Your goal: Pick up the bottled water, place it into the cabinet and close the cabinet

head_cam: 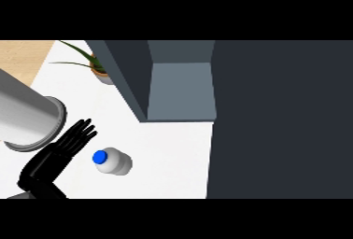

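looking down, you see your left hand (63, 148) with fingers straight and spread, holding nothing, just left of the bottled water (114, 162). the bottle stands upright on the white counter (169, 158), blue cap up. the cabinet (180, 91) is open beyond it, with a potted plant (98, 67) at its left.
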